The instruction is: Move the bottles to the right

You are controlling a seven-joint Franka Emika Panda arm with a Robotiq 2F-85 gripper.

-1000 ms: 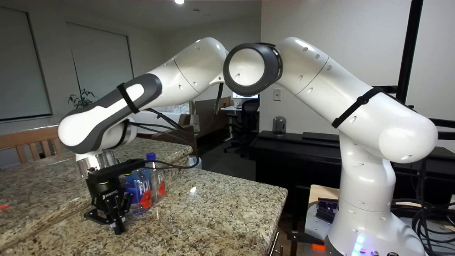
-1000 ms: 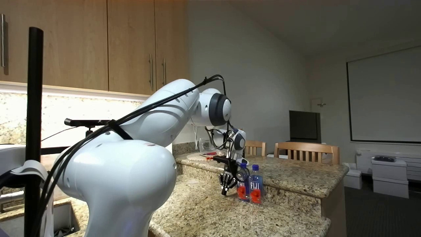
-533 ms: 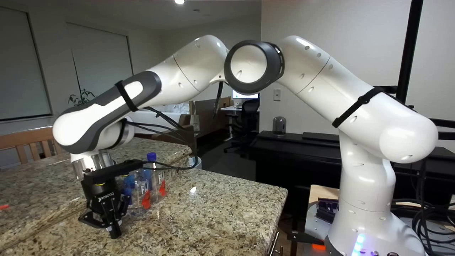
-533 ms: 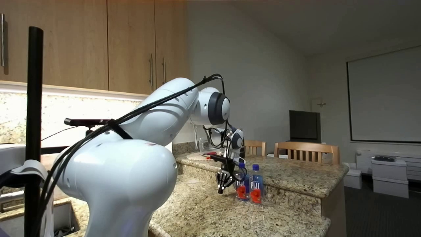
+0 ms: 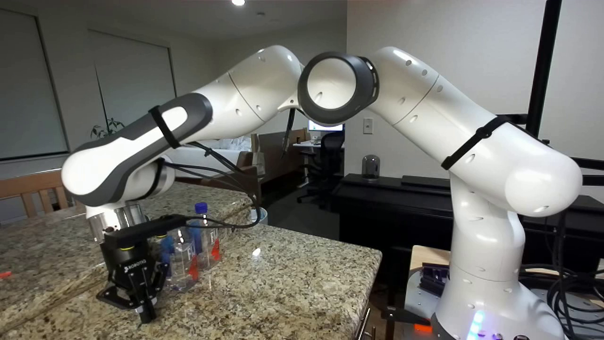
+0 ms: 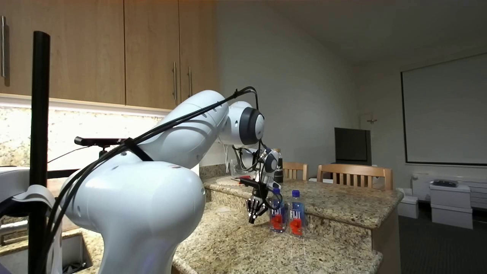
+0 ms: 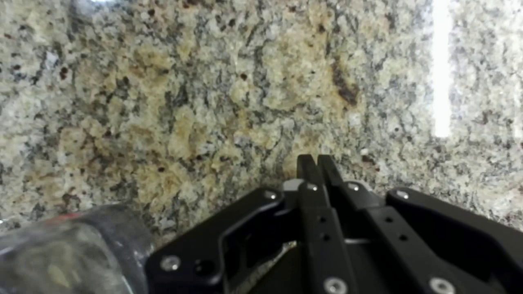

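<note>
Two clear water bottles with blue caps and red-and-blue labels stand upright on the granite counter. The bottle nearer my gripper shows in both exterior views (image 5: 185,262) (image 6: 277,215); in an exterior view my gripper partly hides it. The farther bottle (image 5: 211,243) (image 6: 296,217) stands apart from it. My gripper (image 5: 147,316) (image 6: 252,220) points down, low over the counter beside the nearer bottle. In the wrist view its fingers (image 7: 315,159) are together with nothing between them. A blurred bottle (image 7: 65,257) lies at that view's lower left. Whether gripper and bottle touch, I cannot tell.
A raised granite ledge (image 6: 342,201) runs behind the bottles. A dark bottle (image 6: 279,171) and red-handled items (image 6: 244,177) stand or lie on it. Wooden chairs (image 6: 354,176) are beyond. The lower counter's end edge (image 5: 377,264) is past the bottles. Cables loop beside the gripper.
My gripper has moved left in both exterior views, staying low. The nearer bottle has shifted the same way and turned a little, widening the gap to the farther bottle, which has not moved.
</note>
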